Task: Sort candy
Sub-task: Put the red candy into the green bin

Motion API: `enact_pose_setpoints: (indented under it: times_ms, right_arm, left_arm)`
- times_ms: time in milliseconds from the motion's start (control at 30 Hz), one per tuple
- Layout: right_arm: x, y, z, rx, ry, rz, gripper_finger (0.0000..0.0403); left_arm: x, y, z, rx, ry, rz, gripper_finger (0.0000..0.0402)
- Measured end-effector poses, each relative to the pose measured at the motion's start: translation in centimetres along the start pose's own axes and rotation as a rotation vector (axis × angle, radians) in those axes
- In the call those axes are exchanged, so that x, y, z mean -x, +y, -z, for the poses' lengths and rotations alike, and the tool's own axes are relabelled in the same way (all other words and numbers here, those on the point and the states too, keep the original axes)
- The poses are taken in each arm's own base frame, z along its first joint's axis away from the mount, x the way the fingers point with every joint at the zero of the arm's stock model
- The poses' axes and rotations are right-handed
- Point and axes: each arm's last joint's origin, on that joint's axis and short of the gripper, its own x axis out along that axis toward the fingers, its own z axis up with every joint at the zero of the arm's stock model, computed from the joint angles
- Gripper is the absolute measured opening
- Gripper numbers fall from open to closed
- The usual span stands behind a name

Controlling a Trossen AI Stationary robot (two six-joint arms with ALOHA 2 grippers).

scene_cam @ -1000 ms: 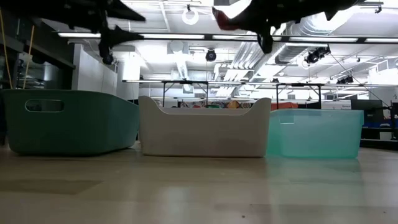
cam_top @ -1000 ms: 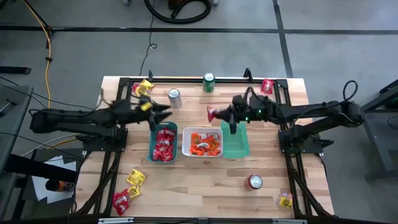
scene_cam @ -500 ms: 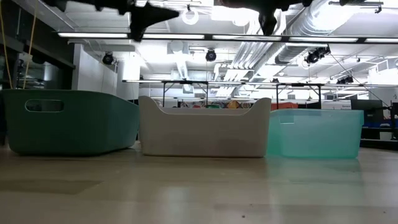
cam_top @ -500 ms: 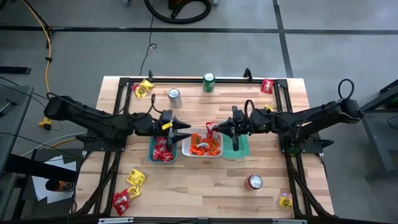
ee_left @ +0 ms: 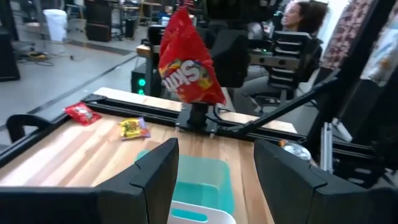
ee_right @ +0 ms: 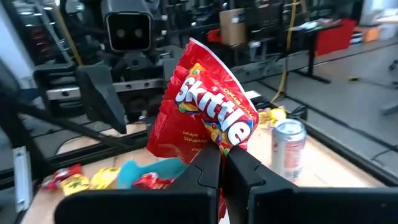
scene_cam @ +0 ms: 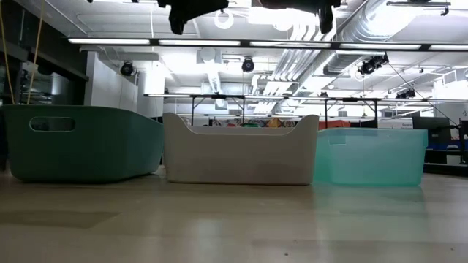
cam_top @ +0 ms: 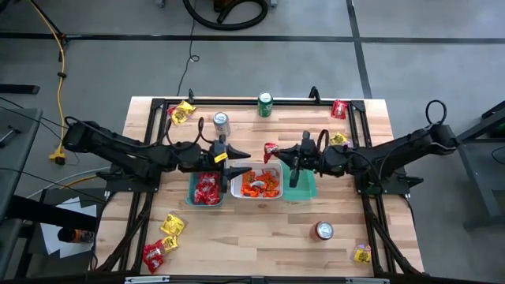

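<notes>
My right gripper (ee_right: pixel 222 165) (cam_top: pixel 286 153) is shut on a red Skittles candy packet (ee_right: pixel 205 115) (cam_top: pixel 271 148), up in the air over the far side of the white tray (cam_top: pixel 256 192). My left gripper (ee_left: pixel 214 180) (cam_top: pixel 243 162) is open and empty. It hovers over the gap between the dark green tray (cam_top: pixel 192 186) and the white tray, facing the packet (ee_left: pixel 186 56). Red candy (cam_top: pixel 208 187) lies in the dark green tray and orange candy (cam_top: pixel 260 182) in the white one. The teal tray (cam_top: pixel 302 188) stands to their right. The low view shows only the undersides of both grippers at its top. My right gripper pinches the red packet by one edge (ee_right: pixel 214 144) between its two fingers. The fingers come in about level from the table's right side. The packet is lifted clear of everything and stands out beyond the fingertips, crinkled and tilted.
Upright cans: silver (cam_top: pixel 221 122), green (cam_top: pixel 265 104), red (cam_top: pixel 323 230). Loose candy lies at the far left (cam_top: pixel 181 112), the far right (cam_top: pixel 339 109) (cam_top: pixel 338 139), the near left (cam_top: pixel 172 226) (cam_top: pixel 154 254) and the near right (cam_top: pixel 361 252). A person sits in the room beyond (ee_left: pixel 298 18).
My left gripper has swung from the far-left side of the trays toward the table's right and now hovers over the dark green and white trays. My right gripper, keeping hold of the red packet, has risen; the packet has left the top of the low view.
</notes>
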Motion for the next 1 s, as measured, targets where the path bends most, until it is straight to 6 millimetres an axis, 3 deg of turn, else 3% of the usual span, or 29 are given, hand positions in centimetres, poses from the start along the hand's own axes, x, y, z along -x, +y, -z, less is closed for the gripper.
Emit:
enact_pose_setpoints:
  times_ms: [133,467,733,867,1000]
  right_arm:
    - [-1.3,0.8,0.1,0.039,-0.027,0.014,0.0000]
    - [-6.0,3.4,-0.5,0.234,0.104,0.097,0.0000]
    - [-6.1,3.9,-0.7,0.206,0.123,0.089,0.0000]
    - [-6.0,4.1,-0.7,0.175,0.125,0.070,0.0000]
    - [-6.0,4.2,-0.6,0.183,0.134,0.042,0.0016]
  left_arm:
    - [0.0,0.0,-0.1,0.001,-0.007,-0.014,0.0197]
    - [0.0,0.2,0.0,0.000,-0.007,-0.049,0.0197]
    - [0.0,0.3,0.0,0.008,-0.015,-0.085,0.0192]
    - [0.0,0.3,0.0,0.005,-0.013,-0.087,0.0141]
    - [0.0,0.4,0.1,-0.013,-0.004,-0.093,0.0038]
